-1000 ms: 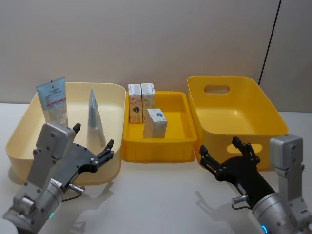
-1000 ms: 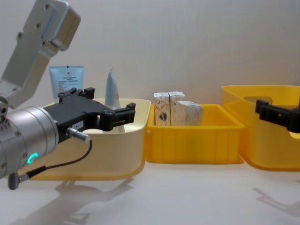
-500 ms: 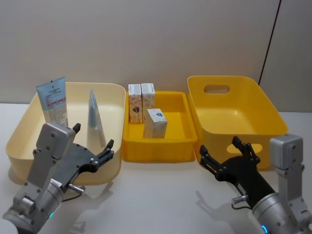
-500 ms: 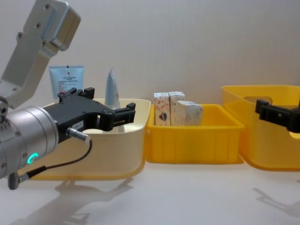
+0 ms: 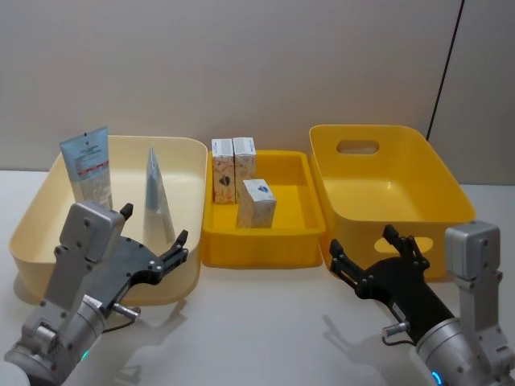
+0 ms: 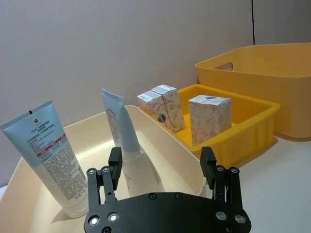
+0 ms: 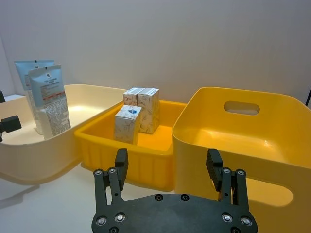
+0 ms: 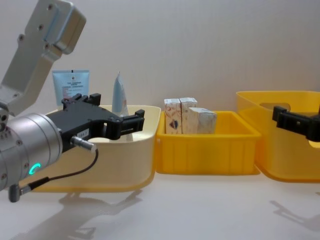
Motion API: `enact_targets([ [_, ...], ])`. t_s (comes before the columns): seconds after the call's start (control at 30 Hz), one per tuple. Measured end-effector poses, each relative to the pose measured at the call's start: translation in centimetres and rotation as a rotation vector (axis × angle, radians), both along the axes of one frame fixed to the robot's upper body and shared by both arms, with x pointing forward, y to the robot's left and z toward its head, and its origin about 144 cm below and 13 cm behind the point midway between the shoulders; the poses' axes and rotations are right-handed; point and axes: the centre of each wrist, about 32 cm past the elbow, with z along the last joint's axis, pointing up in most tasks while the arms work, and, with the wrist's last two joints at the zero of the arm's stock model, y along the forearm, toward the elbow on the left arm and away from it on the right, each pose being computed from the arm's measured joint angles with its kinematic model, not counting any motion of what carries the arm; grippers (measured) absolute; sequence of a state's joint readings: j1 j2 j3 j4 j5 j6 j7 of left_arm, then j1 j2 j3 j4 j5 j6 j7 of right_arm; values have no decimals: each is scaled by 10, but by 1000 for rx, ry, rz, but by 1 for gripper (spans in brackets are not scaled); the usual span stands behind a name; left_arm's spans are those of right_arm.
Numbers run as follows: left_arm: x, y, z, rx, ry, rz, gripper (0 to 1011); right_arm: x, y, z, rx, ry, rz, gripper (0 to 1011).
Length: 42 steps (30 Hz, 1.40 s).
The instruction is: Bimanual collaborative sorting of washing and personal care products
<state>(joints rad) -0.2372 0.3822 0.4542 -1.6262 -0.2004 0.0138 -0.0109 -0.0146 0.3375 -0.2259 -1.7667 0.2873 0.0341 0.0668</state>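
Two light-blue tubes (image 5: 86, 165) (image 5: 157, 197) stand upright in the cream bin (image 5: 36, 217) at the left. Three cream cartons stand in the shallow yellow tray (image 5: 294, 209) in the middle: two side by side at its back left (image 5: 223, 170) (image 5: 245, 163), and one (image 5: 257, 203) nearer the front. My left gripper (image 5: 153, 225) hovers open over the cream bin's front right corner, short of the nearer tube (image 6: 124, 141), holding nothing. My right gripper (image 5: 362, 240) hangs open and empty in front of the deep yellow bin (image 5: 386, 181).
The three containers stand in a row touching one another, against a plain wall. The deep yellow bin (image 7: 233, 141) holds nothing. Bare white tabletop (image 5: 257, 322) lies in front of the containers, between my two arms.
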Motion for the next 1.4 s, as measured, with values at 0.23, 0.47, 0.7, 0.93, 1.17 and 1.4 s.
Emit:
enact_targets([
  [0.23, 0, 0, 0, 0, 0, 0, 1000, 0, 0, 0, 0, 0, 0, 1001],
  [0.47, 0, 0, 0, 0, 0, 0, 1000, 4, 4, 13, -3, -13, 8, 1001],
  [0.7, 0, 0, 0, 0, 0, 0, 1000, 13, 15, 43, -3, -25, 13, 1001],
  [0.93, 0, 0, 0, 0, 0, 0, 1000, 23, 35, 81, 9, -14, 26, 1001],
  [1.17, 0, 0, 0, 0, 0, 0, 999, 34, 57, 109, 5, 42, 43, 1001],
  [1.4, 0, 0, 0, 0, 0, 0, 1000, 49, 80, 129, -22, 127, 50, 1001],
])
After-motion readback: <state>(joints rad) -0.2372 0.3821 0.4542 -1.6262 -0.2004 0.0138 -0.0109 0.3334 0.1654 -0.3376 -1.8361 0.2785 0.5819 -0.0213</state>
